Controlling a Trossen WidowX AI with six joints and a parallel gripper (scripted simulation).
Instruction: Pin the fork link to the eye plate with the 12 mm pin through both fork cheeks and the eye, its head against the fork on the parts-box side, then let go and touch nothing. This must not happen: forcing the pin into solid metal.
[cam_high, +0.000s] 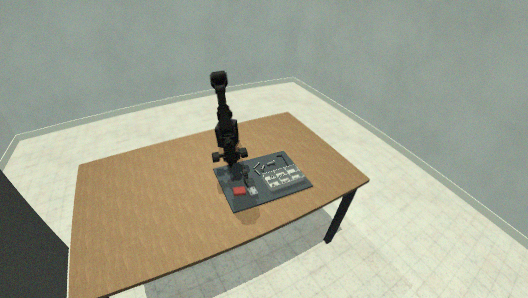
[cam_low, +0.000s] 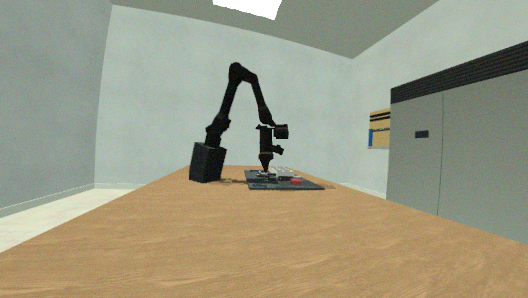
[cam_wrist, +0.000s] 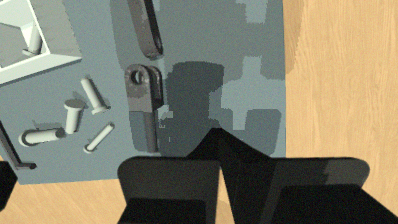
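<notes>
The arm (cam_high: 225, 117) (cam_low: 227, 100) is black throughout, with slim, jointed links on a boxy, dark base (cam_low: 199, 167). Its gripper (cam_high: 246, 183) (cam_low: 265, 171) (cam_wrist: 216, 132) has matte black fingers that taper to narrow tips from broad, round-cornered blocks; a stubby dark cylinder protrudes near the wrist.

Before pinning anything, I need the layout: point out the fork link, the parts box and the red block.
fork link (cam_wrist: 140, 97): wrist view, its cheek
parts box (cam_high: 281, 186) (cam_wrist: 65, 61): top and wrist views, outer wall
red block (cam_high: 239, 190) (cam_low: 296, 182): top and exterior views, body
</notes>
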